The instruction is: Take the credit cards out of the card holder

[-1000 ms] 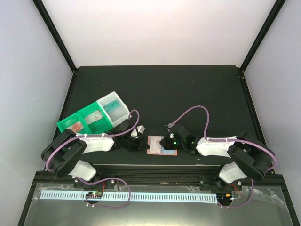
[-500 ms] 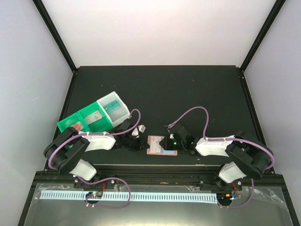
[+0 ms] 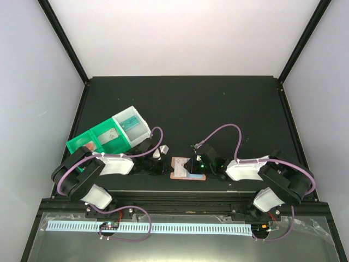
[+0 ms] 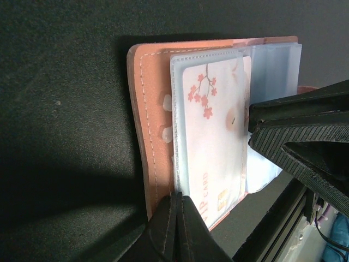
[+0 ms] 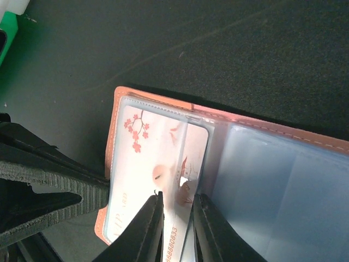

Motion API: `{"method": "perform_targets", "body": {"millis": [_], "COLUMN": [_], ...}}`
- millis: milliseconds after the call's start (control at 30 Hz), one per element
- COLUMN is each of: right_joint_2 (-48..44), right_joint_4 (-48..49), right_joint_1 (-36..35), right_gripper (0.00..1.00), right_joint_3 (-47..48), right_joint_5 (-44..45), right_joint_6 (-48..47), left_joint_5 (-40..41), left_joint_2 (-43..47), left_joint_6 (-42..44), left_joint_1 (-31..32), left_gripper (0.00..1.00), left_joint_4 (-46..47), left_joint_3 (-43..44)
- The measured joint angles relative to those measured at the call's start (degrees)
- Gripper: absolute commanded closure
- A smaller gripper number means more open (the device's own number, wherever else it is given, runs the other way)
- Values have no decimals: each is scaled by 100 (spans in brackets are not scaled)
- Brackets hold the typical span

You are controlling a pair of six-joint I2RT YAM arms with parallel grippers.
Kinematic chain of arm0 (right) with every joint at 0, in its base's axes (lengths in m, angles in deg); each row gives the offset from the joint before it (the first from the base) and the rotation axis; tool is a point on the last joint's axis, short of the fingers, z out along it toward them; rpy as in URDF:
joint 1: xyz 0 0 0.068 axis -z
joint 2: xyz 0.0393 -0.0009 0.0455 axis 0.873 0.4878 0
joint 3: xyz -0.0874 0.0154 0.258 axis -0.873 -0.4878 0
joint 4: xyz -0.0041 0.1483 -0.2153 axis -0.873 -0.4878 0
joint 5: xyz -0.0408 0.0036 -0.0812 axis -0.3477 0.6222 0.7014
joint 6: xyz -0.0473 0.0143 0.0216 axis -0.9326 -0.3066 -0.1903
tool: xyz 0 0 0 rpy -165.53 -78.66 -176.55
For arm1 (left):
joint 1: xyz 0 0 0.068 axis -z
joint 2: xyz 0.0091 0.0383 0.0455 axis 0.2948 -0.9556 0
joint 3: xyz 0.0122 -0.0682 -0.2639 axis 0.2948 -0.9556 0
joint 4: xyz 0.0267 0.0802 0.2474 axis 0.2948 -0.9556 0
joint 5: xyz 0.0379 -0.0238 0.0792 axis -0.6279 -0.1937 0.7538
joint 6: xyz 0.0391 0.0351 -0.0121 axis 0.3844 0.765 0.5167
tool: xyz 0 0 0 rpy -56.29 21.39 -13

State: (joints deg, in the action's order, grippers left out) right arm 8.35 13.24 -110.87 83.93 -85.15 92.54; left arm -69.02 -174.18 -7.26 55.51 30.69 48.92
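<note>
The card holder (image 3: 179, 170) is a salmon wallet lying open near the table's front edge, between both grippers. In the left wrist view its leather (image 4: 147, 109) frames clear sleeves holding a pale credit card (image 4: 215, 136) with red blossoms. My left gripper (image 4: 178, 203) is shut, with its tips pressed on the wallet's left half beside the sleeve edge. My right gripper (image 5: 177, 203) has its fingers almost together on the part of the card (image 5: 142, 164) that sticks out of its sleeve. The right-hand sleeves (image 5: 272, 191) look empty.
A green-and-white compartment tray (image 3: 103, 139) stands at the back left of the left arm, with small items in it. The right gripper's black fingers (image 4: 294, 136) crowd the right of the left wrist view, and the left gripper's fingers (image 5: 49, 180) crowd the left of the right wrist view.
Both grippers stay at the wallet. The left arm has shifted slightly right and the right arm slightly left. The wallet has not moved.
</note>
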Motion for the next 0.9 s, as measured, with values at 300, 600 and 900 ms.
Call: {"method": "perform_targets", "body": {"millis": [300,600,900], "right_joint_2": [22,-118,-494], "right_joint_4": [63,-24,-157], "right_joint_1": [0,33,179], "right_gripper": [99,99,98], "right_joint_3": [-72,-111,-295], "right_joint_5": [42,184,289], "right_joint_6": [44,-2,-114], "left_joint_5": [2,7,39], "left_joint_2": [2,13,57], "left_joint_6": [0,-13,-103], "left_joint_1": [2,2,13], "left_gripper": [98,99,98], "left_joint_4": [13,94,208], "left_joint_3": [-9,-59,-138]}}
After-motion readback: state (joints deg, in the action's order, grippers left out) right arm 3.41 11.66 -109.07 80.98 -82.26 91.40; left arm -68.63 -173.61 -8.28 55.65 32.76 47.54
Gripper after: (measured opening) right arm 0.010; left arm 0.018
